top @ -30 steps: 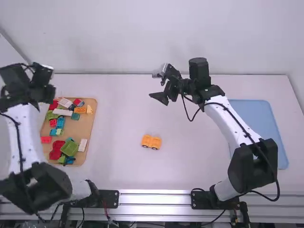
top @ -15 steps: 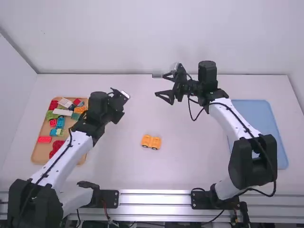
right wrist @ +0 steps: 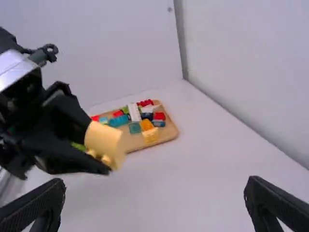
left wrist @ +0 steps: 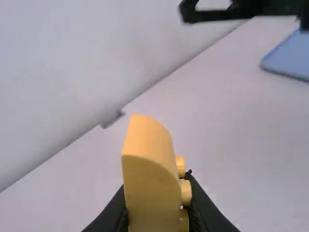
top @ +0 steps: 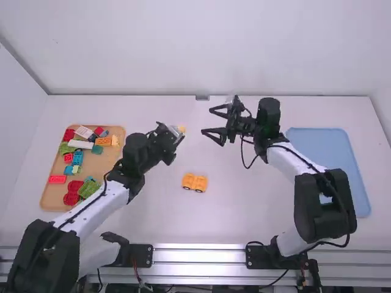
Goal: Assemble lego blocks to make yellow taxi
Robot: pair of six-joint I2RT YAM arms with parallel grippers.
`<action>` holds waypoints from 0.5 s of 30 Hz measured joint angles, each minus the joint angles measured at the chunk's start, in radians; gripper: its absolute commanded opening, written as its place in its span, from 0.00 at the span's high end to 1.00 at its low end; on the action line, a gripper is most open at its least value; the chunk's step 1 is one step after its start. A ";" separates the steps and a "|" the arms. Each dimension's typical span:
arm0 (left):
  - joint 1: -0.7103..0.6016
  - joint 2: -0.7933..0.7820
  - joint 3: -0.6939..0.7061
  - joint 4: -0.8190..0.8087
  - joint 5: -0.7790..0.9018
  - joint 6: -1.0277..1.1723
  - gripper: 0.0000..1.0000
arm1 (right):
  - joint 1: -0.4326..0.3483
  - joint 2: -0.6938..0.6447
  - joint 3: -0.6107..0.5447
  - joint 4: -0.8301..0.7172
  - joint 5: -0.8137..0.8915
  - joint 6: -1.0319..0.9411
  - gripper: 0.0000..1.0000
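Left arm has just swung in from over the tan tray of mixed blocks (top: pixel 116 162) to mid-counter. Its tool (top: pixel 174 135) is clamped on a light-orange curved plastic block with round studs (left wrist: pixel 151 169), held clear of the counter (top: pixel 256 201) — studs facing sideways, not down.

Right arm has pulled back slightly toward its base; its tool (right wrist: pixel 155 183) has fingers spread, nothing between them, facing the block.

The orange wheeled taxi base (top: pixel 194 182) hasn't moved: upright on the counter, nearer the camera than both tools.

Means the next taxi part is picked, not fitted. Likely a handover or regrip first — block probably needs turning studs-down before it goes on. Main risk: knocking it loose between tools.
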 measured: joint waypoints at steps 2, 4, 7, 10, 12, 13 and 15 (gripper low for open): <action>-0.030 0.025 0.000 0.039 -0.016 -0.030 0.92 | 0.017 0.000 -0.011 0.013 0.008 0.045 0.01; -0.058 0.057 0.000 0.077 -0.027 -0.062 0.93 | 0.029 0.000 -0.015 0.011 0.024 0.075 0.01; -0.099 0.117 0.005 0.134 -0.039 -0.119 0.96 | 0.041 0.000 -0.020 0.013 0.042 0.105 0.13; -0.120 0.163 0.022 0.178 -0.055 -0.163 0.98 | 0.051 0.000 -0.020 0.018 0.060 0.118 0.16; -0.130 0.191 0.039 0.214 -0.071 -0.188 0.98 | 0.058 0.000 -0.020 0.016 0.084 0.134 0.23; -0.137 0.203 0.046 0.239 -0.081 -0.201 0.98 | 0.061 0.000 -0.020 0.014 0.097 0.140 0.26; -0.146 0.218 0.055 0.274 -0.089 -0.222 0.98 | 0.061 0.000 -0.020 0.011 0.111 0.143 0.31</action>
